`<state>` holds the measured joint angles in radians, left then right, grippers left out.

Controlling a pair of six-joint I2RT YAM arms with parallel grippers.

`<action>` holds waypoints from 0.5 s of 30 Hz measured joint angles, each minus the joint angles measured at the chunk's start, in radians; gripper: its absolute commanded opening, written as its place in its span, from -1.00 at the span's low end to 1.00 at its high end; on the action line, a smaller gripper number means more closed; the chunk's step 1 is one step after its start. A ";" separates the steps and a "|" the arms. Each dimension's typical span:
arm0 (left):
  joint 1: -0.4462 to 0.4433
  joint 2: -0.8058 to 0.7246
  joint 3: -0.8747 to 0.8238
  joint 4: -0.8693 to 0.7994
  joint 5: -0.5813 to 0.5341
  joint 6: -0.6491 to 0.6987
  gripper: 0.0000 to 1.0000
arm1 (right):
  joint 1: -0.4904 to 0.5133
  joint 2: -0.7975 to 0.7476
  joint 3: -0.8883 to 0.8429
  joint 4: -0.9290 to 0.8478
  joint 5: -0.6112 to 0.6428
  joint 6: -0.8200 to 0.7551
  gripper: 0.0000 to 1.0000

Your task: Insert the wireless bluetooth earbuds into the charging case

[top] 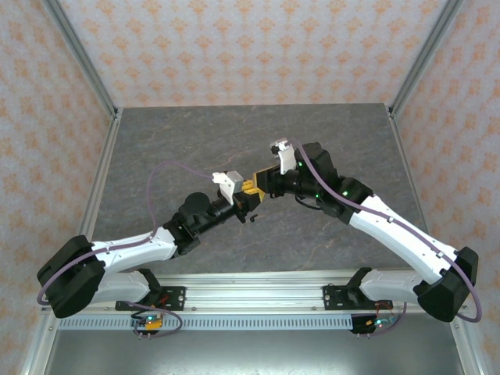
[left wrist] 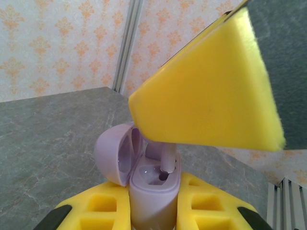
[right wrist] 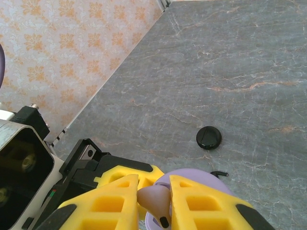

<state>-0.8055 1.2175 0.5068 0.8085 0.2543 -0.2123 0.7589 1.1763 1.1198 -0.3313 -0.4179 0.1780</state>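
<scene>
My left gripper (left wrist: 153,194) is shut on a lavender charging case (left wrist: 151,199), held upright with its lid (left wrist: 112,153) swung open to the left. My right gripper (right wrist: 154,191) is shut on a pale lavender earbud (right wrist: 156,201) directly above the case (right wrist: 201,178). In the left wrist view the earbud's stem (left wrist: 168,163) points down into the case's right-hand slot, its tip at the slot mouth. From above, the two grippers (top: 247,190) (top: 264,186) meet over the middle of the table. A small black hooked piece (right wrist: 219,173) lies on the table beyond the case.
A closed round black case (right wrist: 208,137) lies on the grey table (right wrist: 230,62) a little past the grippers. Small dark pieces (top: 255,217) sit just in front of the left gripper. Patterned walls and metal posts (top: 86,62) ring the table.
</scene>
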 measured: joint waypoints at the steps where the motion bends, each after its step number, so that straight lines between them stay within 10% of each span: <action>1: 0.000 0.000 0.000 0.000 0.000 0.000 -0.88 | 0.000 0.000 -0.001 0.000 0.002 0.000 -0.60; 15: 0.000 -0.007 0.002 -0.013 -0.001 0.000 -0.87 | 0.003 0.000 -0.010 -0.010 -0.002 -0.036 -0.27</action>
<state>-0.8055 1.2102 0.5083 0.7952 0.2535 -0.2123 0.7616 1.1763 1.1095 -0.3408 -0.4198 0.1417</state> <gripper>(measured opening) 0.186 0.317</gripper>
